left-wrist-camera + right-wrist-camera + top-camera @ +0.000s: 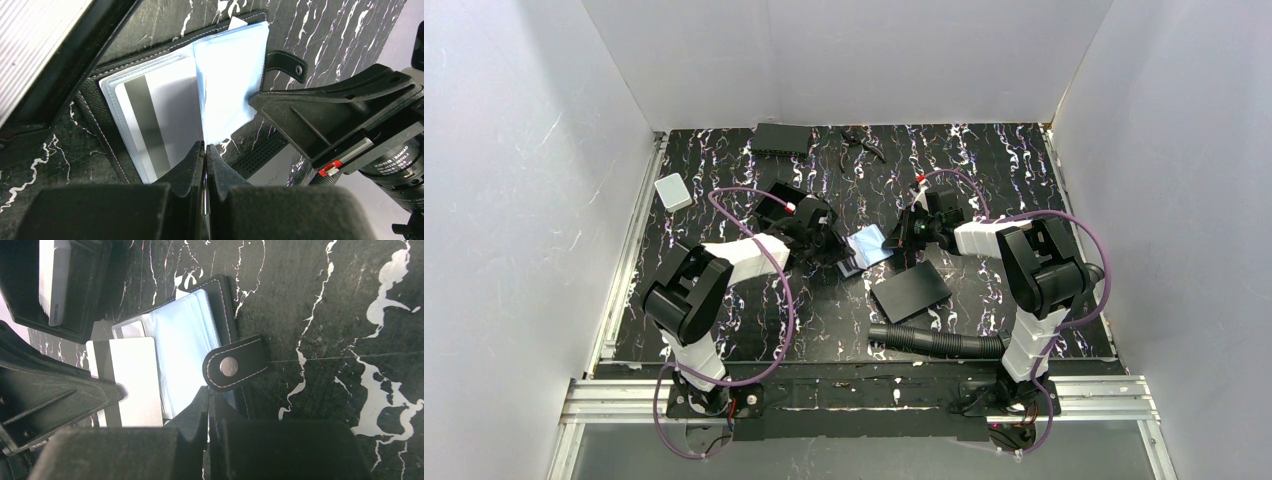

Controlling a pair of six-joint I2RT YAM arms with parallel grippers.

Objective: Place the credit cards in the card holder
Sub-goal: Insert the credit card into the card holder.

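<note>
Right up close, both sets of my jaws are clenched tight. The left jaws hold a credit card (150, 120) by its striped long edge. The right jaws close at the edge of the card holder (225, 295), just under its snap strap (232, 367) (maybe pinning it down, I think).

The holder lies open on the table (325, 300), between my two arms, with its clear sleeves (230, 75) fanned out. Another card lies flat in a sleeve, and the one in my left jaws is held up on edge over the holder. Its long side runs along the holder's fold, the striped one in my left jaws.

I think this is the sliding-in step. Next the card needs a small straight push into a sleeve, while the holder is kept from sliding. What look like more cards (52, 280) sit in a black tray (90, 290).
</note>
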